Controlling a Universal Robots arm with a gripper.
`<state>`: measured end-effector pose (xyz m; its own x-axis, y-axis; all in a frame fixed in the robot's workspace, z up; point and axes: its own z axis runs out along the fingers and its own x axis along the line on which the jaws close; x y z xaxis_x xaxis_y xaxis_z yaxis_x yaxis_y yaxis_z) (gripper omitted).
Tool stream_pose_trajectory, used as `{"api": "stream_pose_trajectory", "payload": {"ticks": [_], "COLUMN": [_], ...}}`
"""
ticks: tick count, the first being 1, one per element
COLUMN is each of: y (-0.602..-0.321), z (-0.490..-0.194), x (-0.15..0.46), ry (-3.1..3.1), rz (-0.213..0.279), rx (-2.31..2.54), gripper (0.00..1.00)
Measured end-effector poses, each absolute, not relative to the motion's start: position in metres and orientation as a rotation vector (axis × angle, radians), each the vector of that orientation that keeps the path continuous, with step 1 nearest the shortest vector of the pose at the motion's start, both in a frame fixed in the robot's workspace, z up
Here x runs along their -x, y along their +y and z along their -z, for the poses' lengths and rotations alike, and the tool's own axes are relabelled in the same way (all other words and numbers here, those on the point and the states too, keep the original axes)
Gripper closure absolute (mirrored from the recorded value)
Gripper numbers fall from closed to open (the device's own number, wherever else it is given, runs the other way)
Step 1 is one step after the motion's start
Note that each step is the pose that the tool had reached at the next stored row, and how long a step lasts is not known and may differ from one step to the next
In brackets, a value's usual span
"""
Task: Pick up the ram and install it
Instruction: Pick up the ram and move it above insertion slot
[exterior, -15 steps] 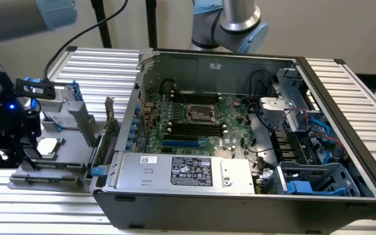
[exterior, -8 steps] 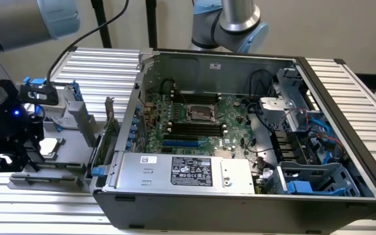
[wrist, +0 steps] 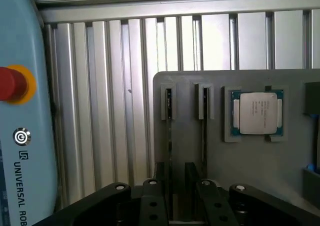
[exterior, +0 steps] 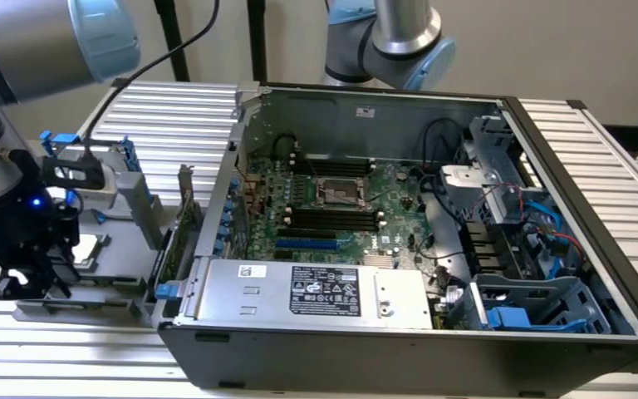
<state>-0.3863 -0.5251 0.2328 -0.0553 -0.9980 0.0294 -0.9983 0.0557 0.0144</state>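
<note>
- The job had barely begun: the ram (wrist: 169,103) stood on its edge in a groove of the grey tray (wrist: 190,136), with a twin stick (wrist: 202,102) in the groove just beside it.
- The hand (wrist: 176,175) hung over the near ends of those two grooves with its fingers (wrist: 160,178) apart and nothing between them. I could not tell which stick it was lined up on.
- From the exterior view, the hand (exterior: 20,278) sat low over the tray (exterior: 109,287) at that view's left, well apart from the open computer case (exterior: 585,249).
- A processor chip (wrist: 257,113) lay flat in its own pocket of the tray, beside the sticks.
- Inside the case the black memory slots (exterior: 331,220) on the motherboard (exterior: 397,191) looked unfilled, as far as I could see, so no stick had been seated.
- By my reckoning, both the pick-up and the install were not yet done.
- The tray rested on the ribbed metal desk (wrist: 100,111).
</note>
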Motion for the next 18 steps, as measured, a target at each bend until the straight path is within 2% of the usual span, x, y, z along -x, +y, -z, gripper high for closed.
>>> {"api": "stream_pose_trajectory", "payload": {"ticks": [18], "y": [-0.530], "z": [-0.203], "x": [0.381], "ry": [-2.249], "rz": [-0.014], "rx": [-2.150], "gripper": [0.69]}}
